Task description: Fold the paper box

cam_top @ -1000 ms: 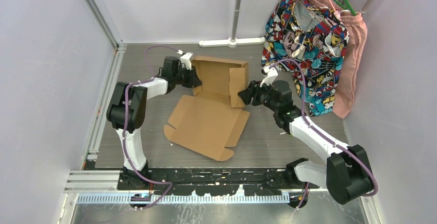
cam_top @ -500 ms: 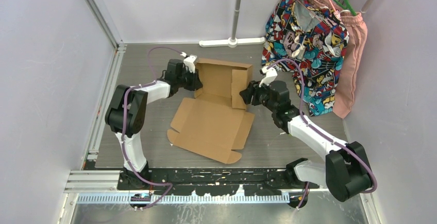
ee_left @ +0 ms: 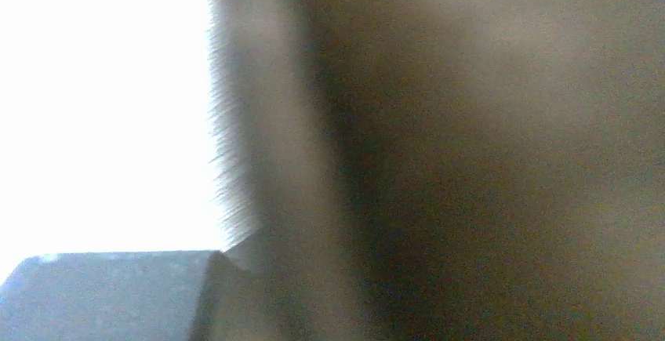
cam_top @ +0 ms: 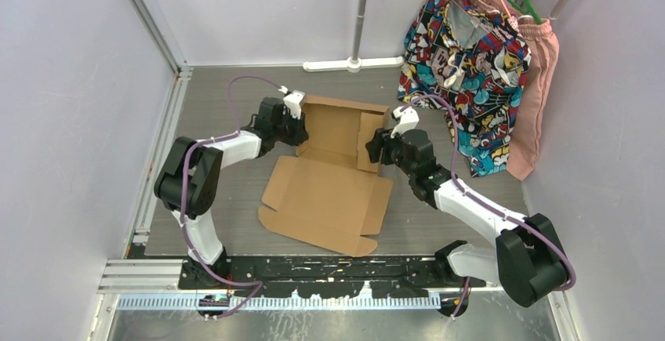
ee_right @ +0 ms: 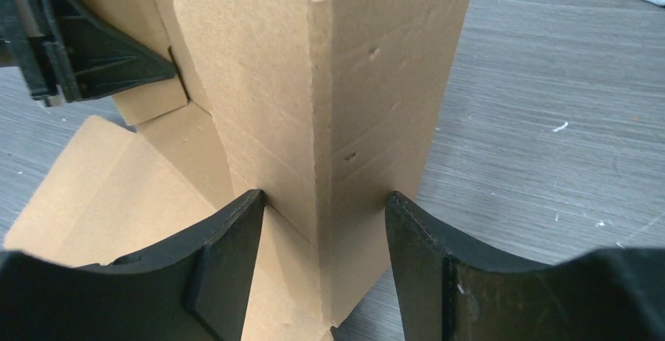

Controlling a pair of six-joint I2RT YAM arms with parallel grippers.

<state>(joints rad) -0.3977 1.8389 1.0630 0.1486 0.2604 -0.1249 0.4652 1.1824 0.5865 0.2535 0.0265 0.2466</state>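
Note:
The paper box [cam_top: 325, 200] is brown cardboard: its back part stands up with side walls and a large flap lies flat toward me. My right gripper [cam_top: 375, 146] is at the right side wall. In the right wrist view its fingers [ee_right: 227, 239] straddle the folded wall [ee_right: 259, 67], and both tips touch the cardboard. My left gripper [cam_top: 296, 125] is low on the left wall and also shows in the right wrist view [ee_right: 70, 43]. Blurred cardboard [ee_left: 470, 161] covers the right of the left wrist view, and a finger shows at the lower left.
Patterned and pink clothes [cam_top: 463, 51] hang on a rack at the back right, close to the right arm. A white pole base [cam_top: 353, 64] lies at the back wall. A metal rail [cam_top: 161, 145] runs along the left side. Grey floor surrounds the box.
The box has shifted to the right and slightly nearer. The flat front flap has slid right with it and now lies squarer to me.

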